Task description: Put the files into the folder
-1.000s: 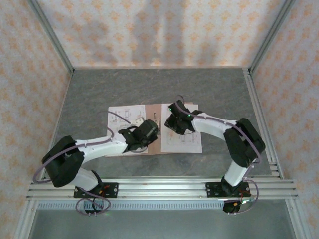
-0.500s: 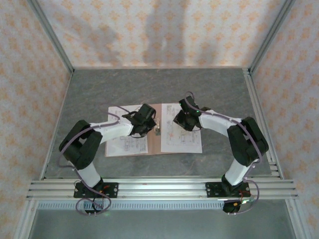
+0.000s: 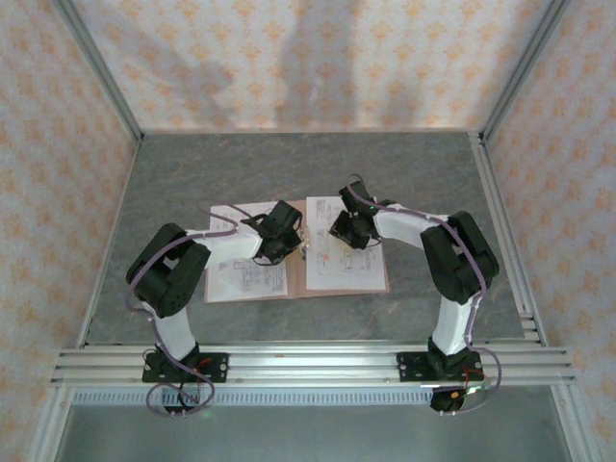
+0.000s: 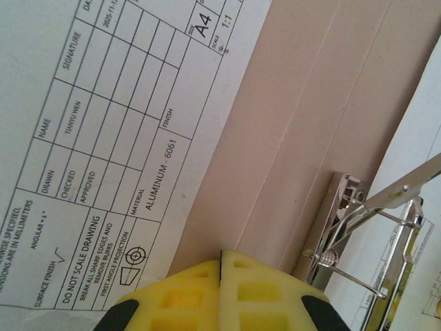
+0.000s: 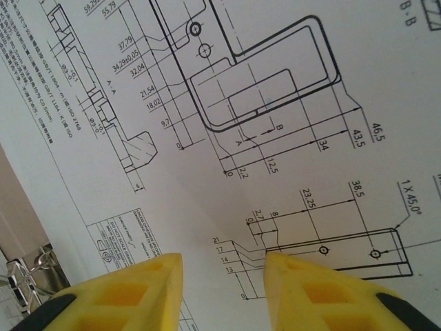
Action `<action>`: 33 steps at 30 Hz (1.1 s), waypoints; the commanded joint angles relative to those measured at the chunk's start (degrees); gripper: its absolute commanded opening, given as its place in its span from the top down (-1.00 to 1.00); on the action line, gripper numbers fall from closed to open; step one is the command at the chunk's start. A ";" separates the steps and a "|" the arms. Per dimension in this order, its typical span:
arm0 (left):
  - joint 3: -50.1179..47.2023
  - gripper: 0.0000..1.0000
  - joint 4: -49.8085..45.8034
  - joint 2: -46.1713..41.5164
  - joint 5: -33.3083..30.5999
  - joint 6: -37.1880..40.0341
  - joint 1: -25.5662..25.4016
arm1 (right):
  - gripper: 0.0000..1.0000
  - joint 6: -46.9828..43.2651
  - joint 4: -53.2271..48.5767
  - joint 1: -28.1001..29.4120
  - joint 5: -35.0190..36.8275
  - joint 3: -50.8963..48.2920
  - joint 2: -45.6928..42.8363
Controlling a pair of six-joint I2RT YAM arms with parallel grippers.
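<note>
Near the middle of the table (image 3: pixel 289 173), the folder (image 3: pixel 296 279) lay open and flat, its pinkish card showing as a strip down the centre and along the right edge. One of the files, the right sheet (image 3: pixel 345 260), lay on the right half of the folder. It looked slightly askew on the card, so I judged that one was not yet in its place. The left sheet (image 3: pixel 245 277) lay on the left side. Its right edge rested on the card, but I could not tell how much folder was under the rest of it.

My left claw (image 4: pixel 220 256) was closed with nothing in it, its two yellow tips pressed together. It pointed down just at the edge of the left sheet, close to the fold. I think closed tips make a good poker for nudging or pinning paper, and that was why it sat there. A shiny metal clip (image 4: pixel 348 227) stood just to its right, on the far side of the fold.

My right claw (image 5: pixel 224 261) was open, its tips apart, and it held nothing. It hung low over the drawing on the right sheet, near the clip. I guessed it was there to hold that sheet flat.

Thin paper slides easily, so I felt the left sheet could slip if pushed too fast.
</note>
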 commanded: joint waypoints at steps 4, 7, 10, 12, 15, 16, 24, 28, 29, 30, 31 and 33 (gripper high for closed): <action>0.65 1.00 0.23 1.39 0.41 1.75 0.11 | 0.25 -2.07 -3.10 0.62 -0.73 0.77 1.61; 1.60 1.00 -0.81 1.31 0.29 2.37 0.11 | 0.26 -3.08 -4.12 1.15 -0.43 0.62 1.63; 2.34 1.00 -1.61 1.44 -0.02 2.83 0.12 | 0.26 -3.81 -4.59 1.27 0.00 -0.24 1.50; 2.66 1.00 -1.93 1.52 -0.07 2.99 0.10 | 0.26 -3.95 -4.53 1.29 0.35 -0.96 1.32; 2.71 1.00 -1.94 1.48 -0.02 2.86 0.16 | 0.26 -3.65 -4.18 1.25 0.59 -1.71 1.05; 2.71 1.00 -1.96 1.42 -0.11 2.84 0.16 | 0.26 -3.33 -3.96 1.27 0.70 -1.94 0.79; 3.06 1.00 -2.66 1.13 -0.20 3.19 0.12 | 0.26 -4.66 -5.93 2.19 1.93 -1.62 -0.35; 2.97 1.00 -2.57 1.46 -0.09 3.19 0.09 | 0.26 -5.44 -6.43 2.59 2.08 -2.05 -0.58; 2.98 1.00 -2.57 1.56 -0.09 3.16 0.11 | 0.26 -5.51 -6.58 2.65 2.19 -2.11 -0.59; 2.89 1.00 -2.54 1.64 0.04 3.12 0.07 | 0.26 -5.64 -6.70 2.74 2.52 -2.22 -0.73; 2.81 1.00 -2.51 1.65 0.05 3.09 0.01 | 0.26 -5.63 -6.66 2.75 2.71 -2.40 -0.96; 2.58 1.00 -2.36 1.66 0.13 3.01 0.08 | 0.26 -5.87 -6.68 2.74 2.94 -2.68 -1.07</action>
